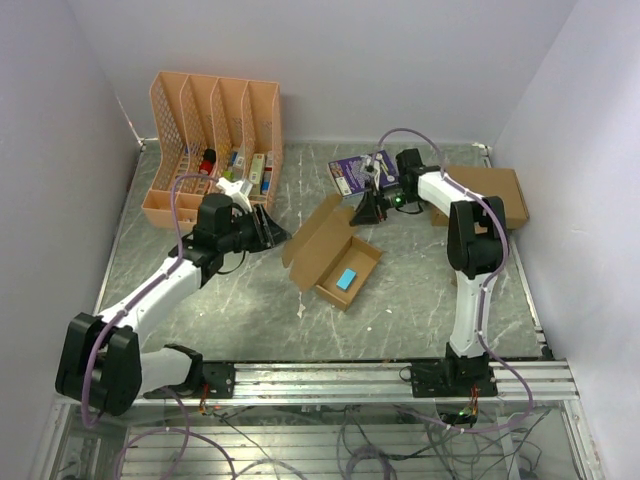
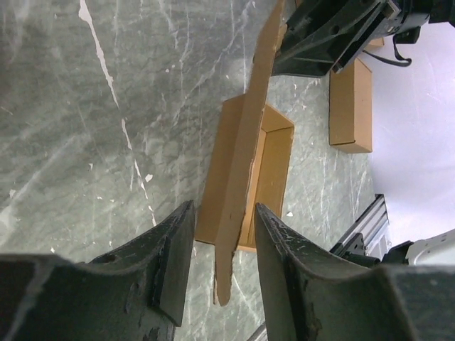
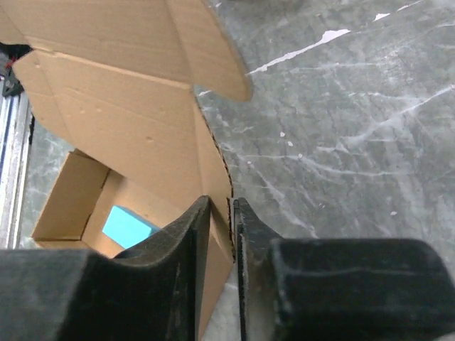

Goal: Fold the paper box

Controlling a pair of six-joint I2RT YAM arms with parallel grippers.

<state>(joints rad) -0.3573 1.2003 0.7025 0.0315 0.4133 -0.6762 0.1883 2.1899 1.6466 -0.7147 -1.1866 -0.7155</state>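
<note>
At the tabletop (image 1: 250, 310) centre, the open paper box (image 1: 345, 265) is pinched by its raised lid in the right pincer (image 3: 226, 234), the left pincer (image 2: 224, 263) is spread astride a flap, and this light, bendable card is judged best gripped near creases.

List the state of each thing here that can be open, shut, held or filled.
Box: open, lid up, blue block inside.
Left gripper: open around a box flap, not clamped.
Right gripper: shut on the lid's edge.
Carton: closed, lying flat at the right.
Rack: upright, small items in its slots.
</note>
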